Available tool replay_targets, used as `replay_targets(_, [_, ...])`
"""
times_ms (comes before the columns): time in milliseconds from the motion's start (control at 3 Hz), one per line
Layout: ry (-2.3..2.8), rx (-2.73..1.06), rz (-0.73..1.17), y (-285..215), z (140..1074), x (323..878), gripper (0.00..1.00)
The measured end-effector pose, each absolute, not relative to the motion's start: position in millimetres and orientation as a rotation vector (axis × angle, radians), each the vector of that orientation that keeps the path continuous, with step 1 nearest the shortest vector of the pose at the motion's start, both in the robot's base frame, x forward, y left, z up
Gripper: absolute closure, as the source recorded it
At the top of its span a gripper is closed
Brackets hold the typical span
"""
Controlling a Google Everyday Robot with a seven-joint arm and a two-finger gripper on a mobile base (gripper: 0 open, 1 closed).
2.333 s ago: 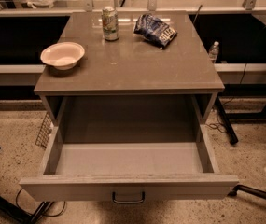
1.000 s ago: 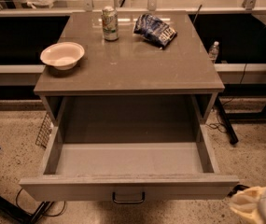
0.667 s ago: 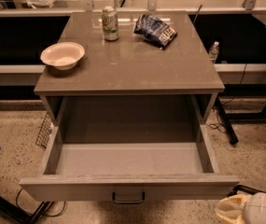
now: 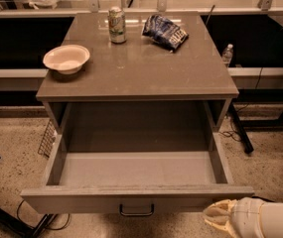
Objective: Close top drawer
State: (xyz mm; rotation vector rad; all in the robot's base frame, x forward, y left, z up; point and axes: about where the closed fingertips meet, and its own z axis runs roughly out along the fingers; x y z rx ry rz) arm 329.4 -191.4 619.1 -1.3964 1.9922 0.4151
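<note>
The top drawer (image 4: 137, 170) is pulled far out of the grey-brown cabinet, its plain grey inside bare. Its flat front panel (image 4: 81, 202) runs along the bottom of the view, with a small dark wire handle (image 4: 136, 211) at centre. My gripper (image 4: 219, 217), pale cream, comes in from the lower right corner. It sits just below and in front of the right end of the drawer front, right of the handle.
On the cabinet top (image 4: 146, 68) stand a white bowl (image 4: 66, 58) at left, a drink can (image 4: 116, 25) at the back and a blue snack bag (image 4: 165, 32) beside it. A water bottle (image 4: 227, 54) stands behind right. Cables and dark stands lie on the speckled floor.
My gripper has come into view from the lower right and moved left toward the drawer front. The drawer has stayed open in the same place.
</note>
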Motion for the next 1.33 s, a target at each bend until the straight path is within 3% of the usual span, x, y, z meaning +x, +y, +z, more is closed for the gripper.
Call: replay_targets(1333, [1.849, -1.484, 0.443, -136, 595, 438, 1.00])
